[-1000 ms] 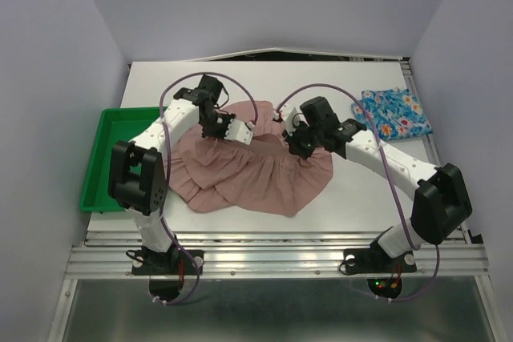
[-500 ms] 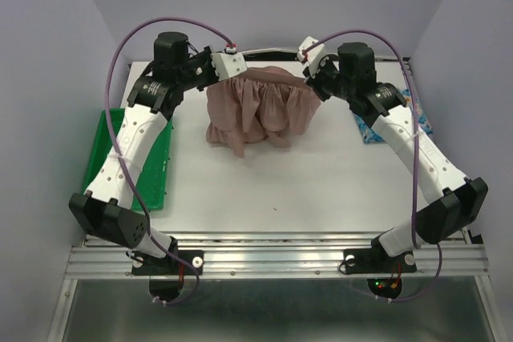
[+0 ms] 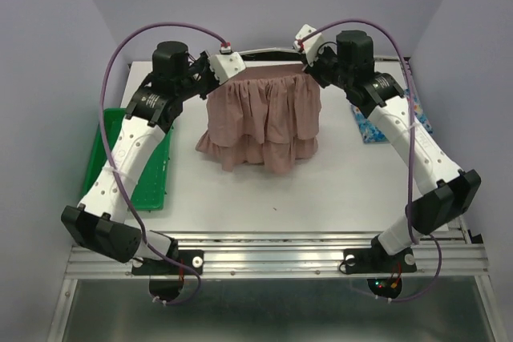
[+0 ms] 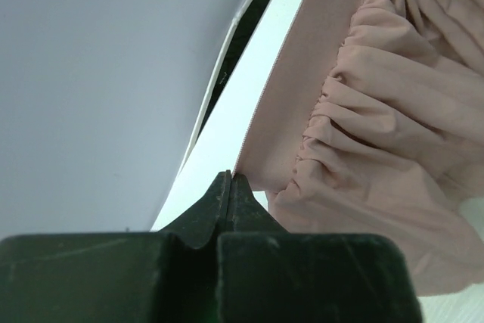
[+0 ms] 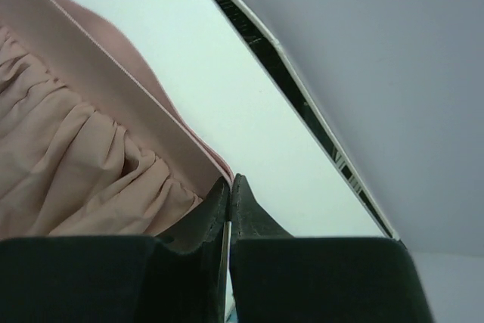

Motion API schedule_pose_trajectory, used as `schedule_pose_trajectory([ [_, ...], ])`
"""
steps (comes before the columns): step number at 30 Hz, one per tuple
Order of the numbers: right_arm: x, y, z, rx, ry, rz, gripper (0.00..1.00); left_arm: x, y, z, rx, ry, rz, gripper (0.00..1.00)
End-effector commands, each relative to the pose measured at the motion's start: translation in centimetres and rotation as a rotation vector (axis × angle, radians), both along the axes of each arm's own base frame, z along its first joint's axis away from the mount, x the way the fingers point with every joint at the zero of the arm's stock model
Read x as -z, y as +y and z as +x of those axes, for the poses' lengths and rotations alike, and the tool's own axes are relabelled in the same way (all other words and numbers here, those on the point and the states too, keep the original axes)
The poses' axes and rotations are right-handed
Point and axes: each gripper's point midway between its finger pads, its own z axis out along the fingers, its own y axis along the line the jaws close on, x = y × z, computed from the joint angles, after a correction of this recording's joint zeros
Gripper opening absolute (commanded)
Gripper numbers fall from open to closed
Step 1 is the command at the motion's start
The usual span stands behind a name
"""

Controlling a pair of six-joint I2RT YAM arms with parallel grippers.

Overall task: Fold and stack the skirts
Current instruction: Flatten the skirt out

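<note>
Right, from the top view: you have the dusty-pink skirt (image 3: pixel 264 118) hanging between both arms near the far edge of the table (image 3: pixel 337 198). Its waistband (image 3: pixel 264 79) is stretched level and the hem (image 3: pixel 256 158) appears to rest on the surface. The left gripper (image 3: pixel 218 76) is pinched tight on the waistband's left end, and the right gripper (image 3: pixel 311 70) on its right end. The blue flowered skirt (image 3: pixel 370 128) lies at the right edge, partly behind the right arm. The green tray (image 3: pixel 100 134) sits at the left edge. To lay this skirt out for folding, I'd judge you should draw both hands toward the near edge together, at equal height and pace. That way the hem drags flat and the gathers don't bunch underneath.

In the left wrist view, the fingertips (image 4: pixel 219 194) are closed with only the very corner of the waistband between them. That is a thin bite, so avoid pulling the hands apart hard or it may slip.

In the right wrist view, the jaws are likewise clamped on the band's end, with the gathered cloth falling away to the left. Lower both ends at once before you release.
</note>
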Motion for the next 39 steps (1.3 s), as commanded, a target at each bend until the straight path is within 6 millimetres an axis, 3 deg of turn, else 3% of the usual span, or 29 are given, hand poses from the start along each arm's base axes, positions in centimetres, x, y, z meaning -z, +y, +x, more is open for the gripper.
schedule_pose_trajectory([
  [1,-2.6,-3.0,5.1,0.176,-0.13,-0.008,0.01,-1.8,0.8,3.5,-0.142,-0.041,-0.089,0.0],
  [4,-3.9,-4.5,8.8,0.255,-0.181,0.026,0.01,-1.4,0.7,7.7,-0.221,-0.051,-0.106,0.0],
  [5,-4.2,-4.9,9.7,0.274,-0.195,0.035,0.01,-2.5,0.8,8.0,-0.232,-0.084,-0.12,0.0],
  [8,-4.3,-5.7,13.3,0.334,-0.248,0.075,0.01,-4.0,0.6,11.4,-0.284,-0.171,-0.169,0.0],
  [10,-6.8,-7.0,15.2,0.384,-0.33,0.119,0.01,-3.8,0.1,14.2,-0.309,-0.196,-0.192,0.0],
  [11,-7.1,-6.9,16.0,0.394,-0.346,0.129,0.01,-6.3,0.3,14.9,-0.331,-0.25,-0.226,0.0],
  [12,-7.7,-7.4,17.6,0.423,-0.379,0.149,0.01,-5.0,0.0,16.8,-0.347,-0.243,-0.22,0.0],
  [13,-8.5,-7.9,18.5,0.441,-0.416,0.163,0.01,-8.0,0.1,17.5,-0.356,-0.318,-0.259,0.0],
  [14,-9.2,-7.9,19.1,0.45,-0.446,0.178,0.01,-8.8,0.2,18.2,-0.374,-0.347,-0.273,0.0],
  [15,-8.0,-8.3,20.8,0.47,-0.455,0.179,0.01,-8.3,-0.3,19.8,-0.375,-0.361,-0.281,0.0],
  [16,-10.8,-9.1,21.0,0.486,-0.541,0.214,0.01,-9.0,0.5,20.6,-0.411,-0.39,-0.288,0.0],
  [17,-11.6,-9.1,21.3,0.489,-0.587,0.231,0.01,-11.2,0.7,20.6,-0.415,-0.442,-0.315,0.0],
  [18,-11.5,-9.0,21.9,0.49,-0.609,0.236,0.01,-11.3,0.5,21.4,-0.415,-0.471,-0.321,0.0],
  [19,-12.6,-9.0,21.9,0.486,-0.671,0.264,0.01,-11.7,0.6,21.6,-0.41,-0.492,-0.324,0.0],
  [21,-12.3,-9.1,22.3,0.467,-0.703,0.274,0.01,-11.4,-0.1,21.6,-0.361,-0.529,-0.315,0.0],
  [23,-10.0,-8.2,22.8,0.417,-0.702,0.262,0.01,-7.1,-1.0,21.9,-0.309,-0.497,-0.225,0.0],
  [24,-8.8,-7.7,22.9,0.391,-0.701,0.256,0.01,-6.3,-1.2,21.9,-0.298,-0.515,-0.216,0.0],
  [25,-8.1,-7.3,22.9,0.365,-0.714,0.26,0.01,-4.2,-1.4,22.1,-0.288,-0.497,-0.176,0.0],
  [26,-4.0,-6.8,23.3,0.343,-0.648,0.227,0.01,0.3,-2.0,22.3,-0.266,-0.432,-0.125,0.0],
  [28,-0.8,-6.5,23.1,0.321,-0.641,0.205,0.01,4.4,-2.0,22.3,-0.269,-0.4,-0.065,0.0],
  [29,4.2,-6.3,22.9,0.303,-0.565,0.16,0.01,8.9,-1.8,22.1,-0.27,-0.356,-0.002,0.0],
  [31,7.4,-5.7,22.1,0.275,-0.567,0.112,0.01,12.6,-1.5,21.7,-0.276,-0.316,0.047,0.0],
  [32,9.3,-5.9,21.6,0.271,-0.549,0.092,0.01,15.6,-1.2,21.1,-0.278,-0.267,0.079,0.0],
  [33,12.3,-6.1,20.7,0.268,-0.519,0.063,0.01,16.9,-1.2,20.9,-0.279,-0.248,0.094,0.0],
  [35,14.5,-6.4,19.8,0.267,-0.49,0.044,0.01,19.4,-0.7,20.1,-0.287,-0.2,0.114,0.0],
  [36,15.6,-6.0,19.0,0.257,-0.464,0.045,0.01,19.6,-0.6,19.8,-0.292,-0.19,0.103,0.0],
  [38,15.7,-6.1,18.5,0.258,-0.456,0.05,0.01,20.7,-0.4,19.2,-0.297,-0.161,0.105,0.0],
  [39,15.6,-6.1,18.3,0.26,-0.453,0.054,0.01,20.3,-0.3,19.0,-0.299,-0.166,0.094,0.0],
])
